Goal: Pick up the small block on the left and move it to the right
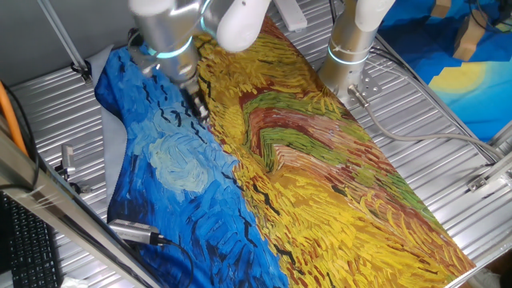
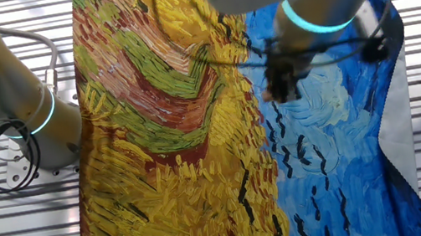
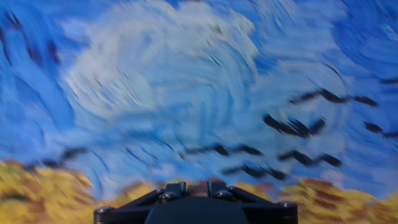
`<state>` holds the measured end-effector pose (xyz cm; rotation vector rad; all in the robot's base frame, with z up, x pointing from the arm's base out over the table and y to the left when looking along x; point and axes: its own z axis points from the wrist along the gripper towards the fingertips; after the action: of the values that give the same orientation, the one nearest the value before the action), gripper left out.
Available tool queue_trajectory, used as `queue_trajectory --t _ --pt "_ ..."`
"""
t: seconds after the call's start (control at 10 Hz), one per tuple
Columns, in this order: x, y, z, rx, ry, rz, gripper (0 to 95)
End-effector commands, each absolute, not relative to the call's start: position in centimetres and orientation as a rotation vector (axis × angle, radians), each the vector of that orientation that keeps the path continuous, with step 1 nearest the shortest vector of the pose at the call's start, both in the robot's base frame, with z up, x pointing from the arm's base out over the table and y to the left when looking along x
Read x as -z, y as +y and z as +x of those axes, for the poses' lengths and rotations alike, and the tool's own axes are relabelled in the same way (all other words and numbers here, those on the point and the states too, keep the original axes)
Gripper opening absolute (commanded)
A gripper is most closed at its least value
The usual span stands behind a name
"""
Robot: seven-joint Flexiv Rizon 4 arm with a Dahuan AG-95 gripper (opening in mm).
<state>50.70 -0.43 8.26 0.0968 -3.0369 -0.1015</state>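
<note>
My gripper (image 1: 198, 109) hangs over the painted cloth, at the line where the blue part meets the yellow part. In the hand view the two dark fingers (image 3: 175, 188) stand close together with a small brown block (image 3: 198, 188) pinched between them. In the other fixed view the gripper (image 2: 279, 90) shows a small reddish-brown piece (image 2: 269, 92) at its tip, a little above the cloth. The hand view is blurred and looks down on the pale swirl (image 3: 161, 81) in the blue part.
The painted cloth (image 1: 320, 160) covers most of the ribbed metal table (image 1: 432, 136). A second arm's base (image 1: 348, 56) stands at the back. A metal tool (image 1: 132, 232) lies at the cloth's left edge. A keyboard (image 1: 24, 248) sits at the far left.
</note>
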Motion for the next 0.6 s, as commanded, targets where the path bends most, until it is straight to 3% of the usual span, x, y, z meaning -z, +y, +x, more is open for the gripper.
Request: queue_trajectory --t 0.1,0.6 --pt "-8.3 2.4 51.7 0.092 -3.042 0.032 0.0" --pt "-8.4 9.5 54.1 0.066 -3.036 -0.12 0.0"
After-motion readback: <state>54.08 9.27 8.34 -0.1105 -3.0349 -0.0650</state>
